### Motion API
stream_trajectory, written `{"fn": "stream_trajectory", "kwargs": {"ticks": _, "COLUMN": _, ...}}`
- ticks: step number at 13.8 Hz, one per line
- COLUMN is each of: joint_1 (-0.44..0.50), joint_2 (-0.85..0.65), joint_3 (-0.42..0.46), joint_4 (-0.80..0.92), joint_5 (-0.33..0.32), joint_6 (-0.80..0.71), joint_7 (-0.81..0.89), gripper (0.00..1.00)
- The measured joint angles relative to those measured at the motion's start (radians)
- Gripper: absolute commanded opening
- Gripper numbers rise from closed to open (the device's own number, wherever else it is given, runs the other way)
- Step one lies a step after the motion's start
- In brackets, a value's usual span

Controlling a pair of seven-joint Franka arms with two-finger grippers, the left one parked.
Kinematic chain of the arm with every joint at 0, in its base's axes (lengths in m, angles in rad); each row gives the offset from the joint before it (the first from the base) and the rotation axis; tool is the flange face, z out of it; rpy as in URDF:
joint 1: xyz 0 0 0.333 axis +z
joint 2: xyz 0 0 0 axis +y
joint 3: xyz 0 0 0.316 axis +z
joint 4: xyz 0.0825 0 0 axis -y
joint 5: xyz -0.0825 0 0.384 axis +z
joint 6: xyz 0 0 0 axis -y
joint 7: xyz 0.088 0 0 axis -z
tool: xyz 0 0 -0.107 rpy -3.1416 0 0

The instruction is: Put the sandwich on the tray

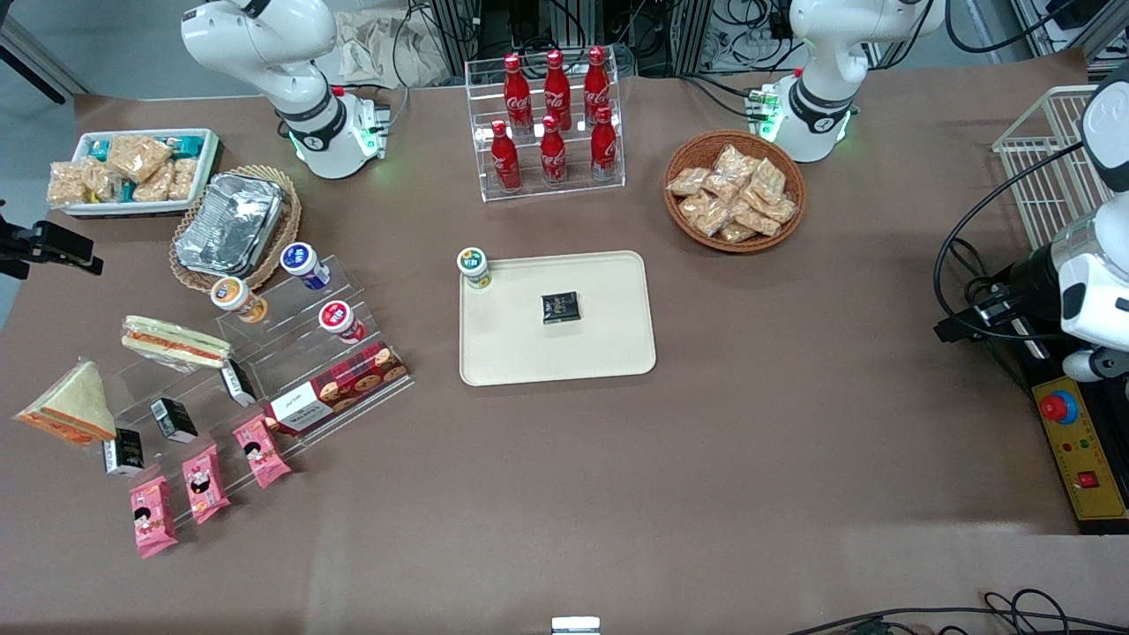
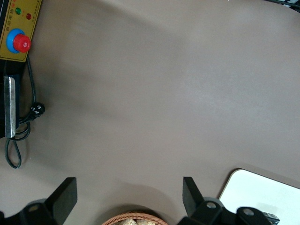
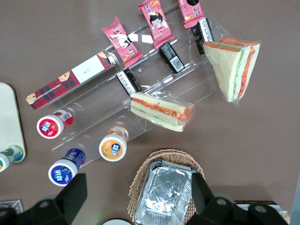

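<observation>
We see the gripper [image 3: 136, 197] hovering with fingers spread wide above the foil container [image 3: 164, 192] in its wicker basket, holding nothing. The sandwich [image 1: 69, 406] (the triangular wedge) lies at the clear acrylic stand's [image 1: 265, 353] outer end, near the table edge. The tray [image 1: 609, 353] sits well apart from the stand, bare brown tabletop between, with a dark packet [image 1: 560, 307] on it.

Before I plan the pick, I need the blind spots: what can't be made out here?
- Gripper, jaws open above the foil container: partly out of frame in front view.
- Tray: cut by the edge in right wrist view.
- Sandwich: underside hidden by itself, both views.
- Black packet label: too small.
</observation>
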Motion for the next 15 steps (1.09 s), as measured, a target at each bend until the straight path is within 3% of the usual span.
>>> {"fn": "stream_trajectory", "kwargs": {"ticks": 8, "joint_1": 0.016, "joint_2": 0.003, "joint_3": -0.012, "joint_4": 0.001, "joint_5": -0.003, "joint_6": 0.002, "joint_7": -0.010, "gripper": 0.99}}
{"fn": "stream_trajectory", "kwargs": {"ticks": 12, "joint_1": 0.008, "joint_2": 0.057, "joint_3": -0.142, "joint_4": 0.030, "joint_5": -0.006, "joint_6": 0.095, "joint_7": -0.289, "gripper": 0.99}}
{"fn": "stream_trajectory", "kwargs": {"ticks": 15, "joint_1": -0.034, "joint_2": 0.162, "joint_3": -0.189, "joint_4": 0.108, "joint_5": 0.058, "joint_6": 0.146, "joint_7": -0.418, "gripper": 0.99}}
